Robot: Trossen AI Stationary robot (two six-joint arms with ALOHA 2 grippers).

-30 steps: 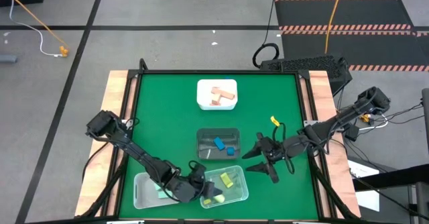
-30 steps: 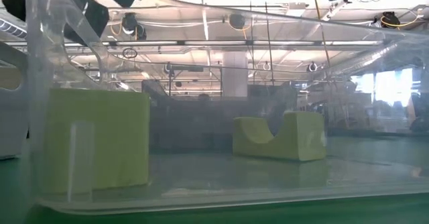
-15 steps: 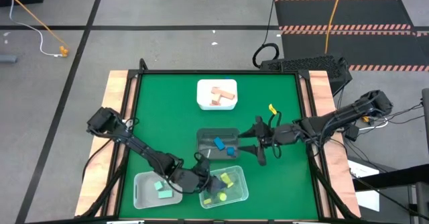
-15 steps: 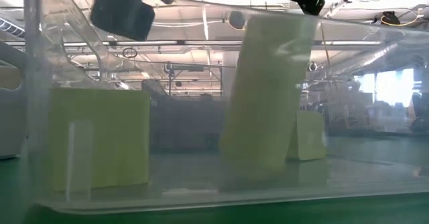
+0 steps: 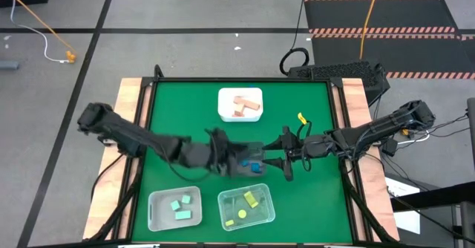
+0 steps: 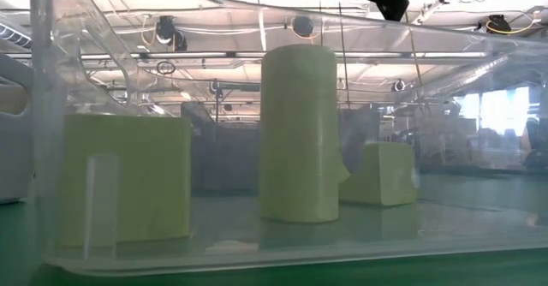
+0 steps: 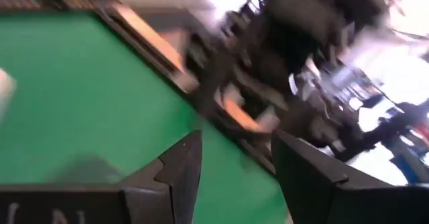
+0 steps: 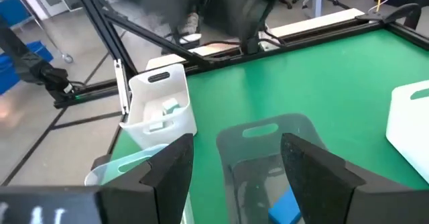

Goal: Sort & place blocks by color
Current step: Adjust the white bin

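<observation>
No readable writing. Four bins: white (image 5: 240,105) holds tan blocks (image 5: 243,103) (count unclear), dark (image 5: 241,161) two blue (image 5: 243,159), near-left clear (image 5: 174,209) three mint (image 5: 180,206), near-right clear (image 5: 246,206) three yellow (image 5: 250,199). Left gripper (image 5: 231,159) and right gripper (image 5: 280,159) both spread, empty.

Two dark fingers (image 8: 171,167) of the right gripper (image 8: 238,163) stand parted with nothing between them. Past them, on the green table (image 8: 322,83), sits a smoky dark bin (image 8: 268,133) with a blue block (image 8: 287,207) inside. Beside it a white bin (image 8: 161,106) holds mint green blocks (image 8: 164,110). A clear bin's rim (image 8: 127,167) sits nearer, and another white bin (image 8: 410,120) shows at the edge. The other arm (image 8: 201,3) blurs beyond.
</observation>
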